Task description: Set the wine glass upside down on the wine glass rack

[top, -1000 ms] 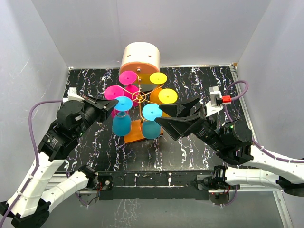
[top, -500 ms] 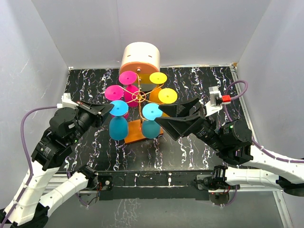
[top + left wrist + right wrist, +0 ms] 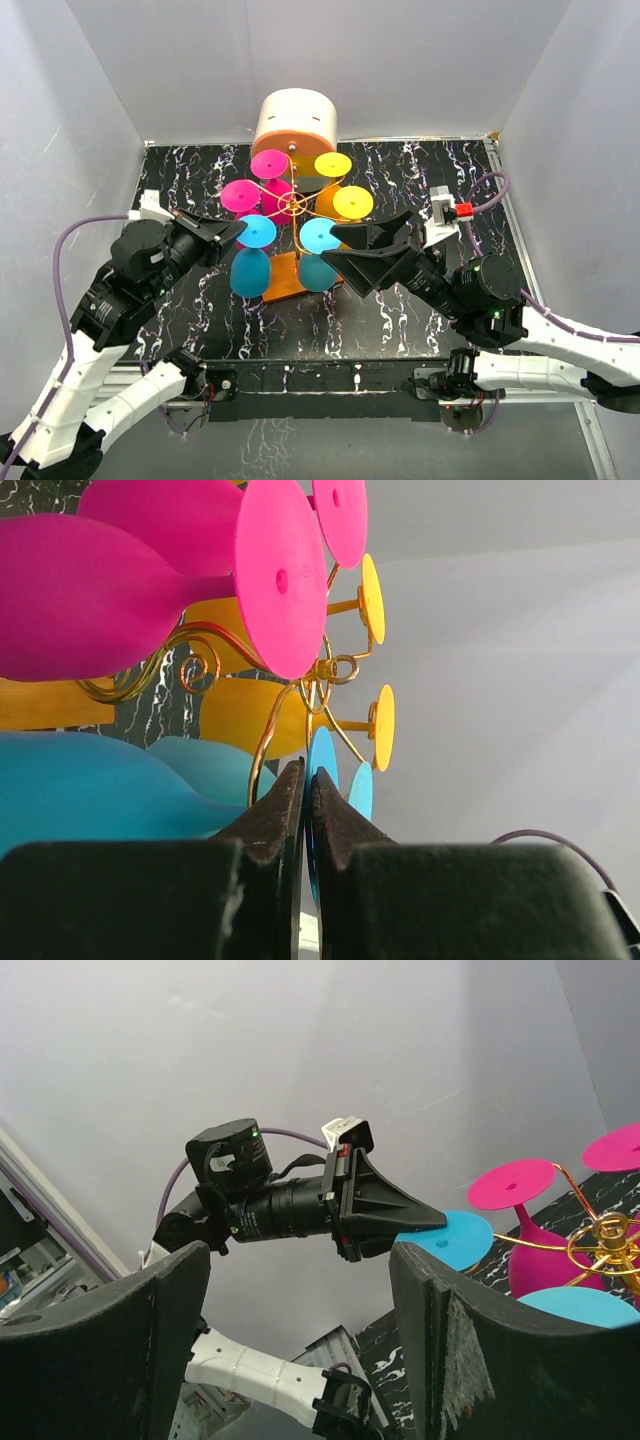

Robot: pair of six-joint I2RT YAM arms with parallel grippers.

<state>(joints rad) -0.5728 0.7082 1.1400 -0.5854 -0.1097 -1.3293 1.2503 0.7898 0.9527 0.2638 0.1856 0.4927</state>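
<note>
Left wrist view: we see our left gripper (image 3: 306, 776) pinched tight on the thin foot of the blue wine glass (image 3: 321, 752), bowl hanging down just beside a gold arm of the wine glass rack (image 3: 325, 668). Our right gripper (image 3: 335, 243) stands spread nearby, holding nothing.

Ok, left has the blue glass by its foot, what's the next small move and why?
Probably ease the left gripper toward the post of the wine glass rack: it is shut on the blue wine glass by the foot, and I can't tell whether the stem is seated in a wire arm.
</note>
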